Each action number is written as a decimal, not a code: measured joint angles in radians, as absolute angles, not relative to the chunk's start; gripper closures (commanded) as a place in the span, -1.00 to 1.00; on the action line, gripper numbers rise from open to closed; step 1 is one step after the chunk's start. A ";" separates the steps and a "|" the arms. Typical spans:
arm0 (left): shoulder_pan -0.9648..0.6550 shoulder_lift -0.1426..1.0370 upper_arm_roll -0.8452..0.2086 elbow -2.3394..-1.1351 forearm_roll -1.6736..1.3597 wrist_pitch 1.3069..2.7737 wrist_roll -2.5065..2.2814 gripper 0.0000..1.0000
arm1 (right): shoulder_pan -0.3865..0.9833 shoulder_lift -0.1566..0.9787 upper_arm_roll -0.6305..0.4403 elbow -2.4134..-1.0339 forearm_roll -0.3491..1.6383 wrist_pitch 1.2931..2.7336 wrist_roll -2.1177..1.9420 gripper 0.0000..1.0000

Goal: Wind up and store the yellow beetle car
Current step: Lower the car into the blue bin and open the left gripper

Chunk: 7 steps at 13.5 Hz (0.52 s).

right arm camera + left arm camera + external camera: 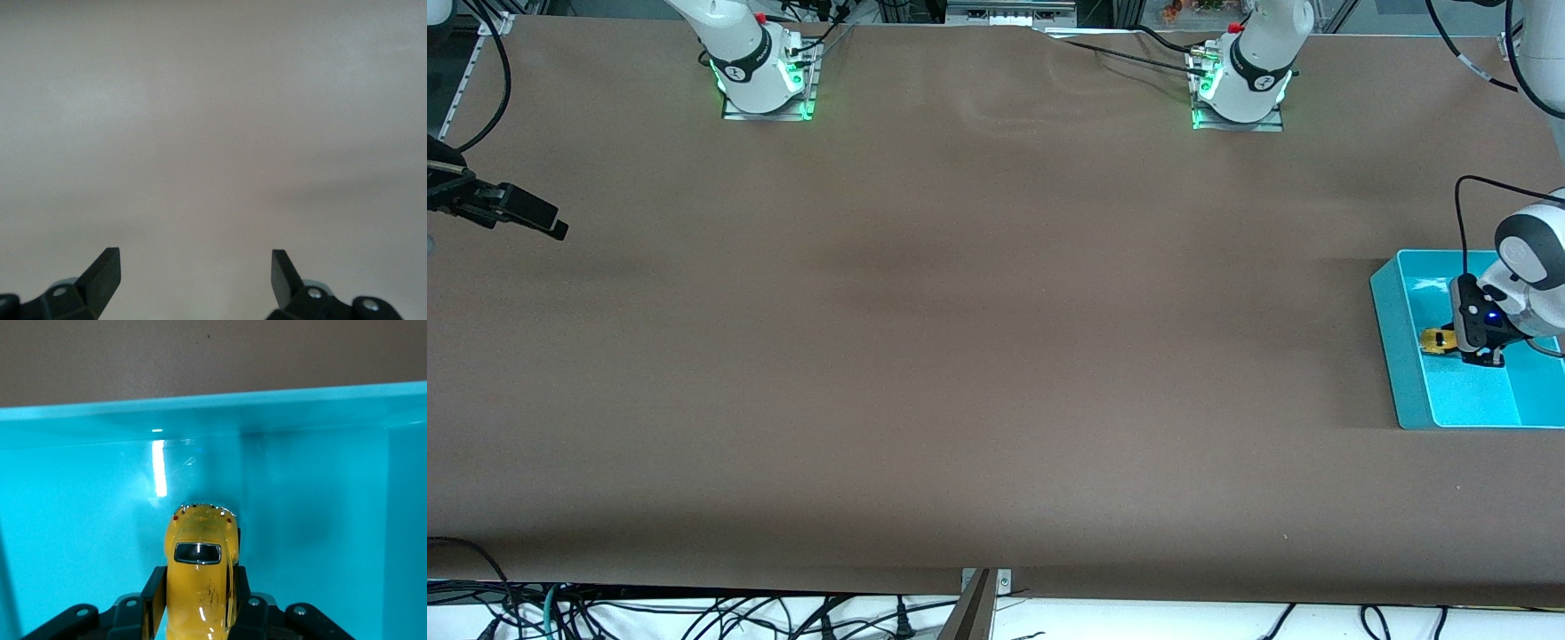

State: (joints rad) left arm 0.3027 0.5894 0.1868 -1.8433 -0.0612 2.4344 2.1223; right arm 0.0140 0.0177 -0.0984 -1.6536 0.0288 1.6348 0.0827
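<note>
The yellow beetle car (1434, 339) is small and bright yellow, with a dark window. It is held in my left gripper (1449, 342) inside the turquoise bin (1392, 338), at the left arm's end of the table. In the left wrist view the car (198, 533) sits between the two black fingers (152, 593) of the left gripper (197, 590). The car points at a bin wall (80, 487). I cannot tell whether it touches the bin floor. My right gripper (551, 227) is open and empty over bare table at the right arm's end, where it waits. The right wrist view shows it open too (195, 267).
The brown table (978, 356) spreads between the two arm bases. Cables hang below its edge nearest the front camera. The bin stands close to the table's end on the left arm's side.
</note>
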 measured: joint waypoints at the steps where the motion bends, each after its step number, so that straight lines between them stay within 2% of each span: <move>1: 0.303 0.600 0.187 -1.842 -0.068 2.443 2.122 0.15 | 0.014 0.018 -0.098 -1.654 0.029 1.635 0.083 -1.00; 2: 0.303 0.610 0.187 -1.842 -0.081 2.449 2.122 0.08 | 0.014 0.018 -0.098 -1.654 0.029 1.635 0.083 -1.00; 3: 0.303 0.612 0.187 -1.840 -0.086 2.450 2.122 -0.16 | 0.014 0.018 -0.098 -1.654 0.029 1.635 0.083 -1.00; 5: 0.302 0.613 0.186 -1.836 -0.087 2.450 2.122 -0.44 | 0.014 0.018 -0.098 -1.654 0.029 1.635 0.083 -1.00; 6: 0.302 0.612 0.185 -1.830 -0.088 2.443 2.122 -0.99 | 0.014 0.018 -0.098 -1.654 0.029 1.635 0.083 -1.00; 7: 0.302 0.609 0.185 -1.819 -0.090 2.421 2.122 -1.00 | 0.014 0.018 -0.098 -1.654 0.029 1.635 0.083 -1.00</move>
State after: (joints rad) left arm 0.3019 0.6091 0.1847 -1.8193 -0.0897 2.4210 2.1222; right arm 0.0140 0.0177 -0.0984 -1.6536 0.0289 1.6348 0.0827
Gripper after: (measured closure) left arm 0.344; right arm 0.000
